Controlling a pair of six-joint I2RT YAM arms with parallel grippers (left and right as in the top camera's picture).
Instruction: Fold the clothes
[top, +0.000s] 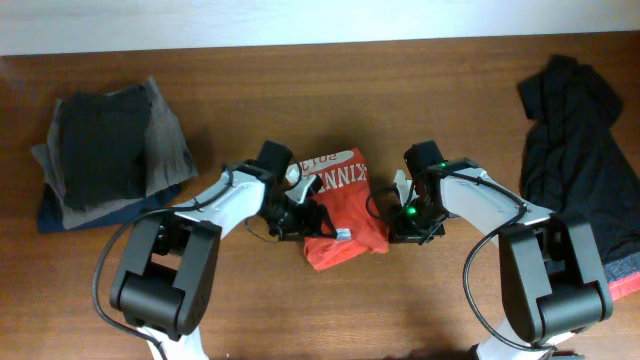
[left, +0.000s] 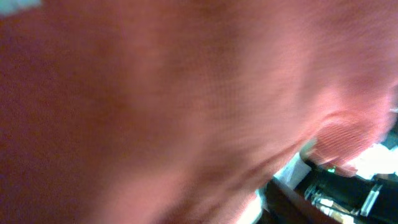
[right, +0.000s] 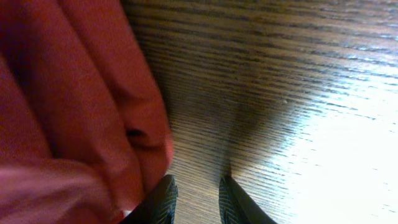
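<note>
The clothes in play are a red-orange T-shirt (top: 342, 208) with white lettering, lying folded small at the table's middle. My left gripper (top: 298, 214) is at its left edge. Blurred red cloth (left: 161, 106) fills the left wrist view and hides those fingers. My right gripper (top: 396, 222) sits at the shirt's right edge, low over the wood. In the right wrist view its fingertips (right: 166, 194) stand a little apart with only bare table between them (right: 198, 188); the left one touches the shirt's folded edge (right: 93, 106). A black garment (top: 575, 165) lies crumpled at the far right.
A stack of folded dark and grey clothes (top: 110, 152) sits at the left of the wooden table (top: 400, 90). The black garment's grey-and-red hem (top: 625, 272) reaches the right edge. Part of the right arm (left: 339, 190) shows past the cloth in the left wrist view.
</note>
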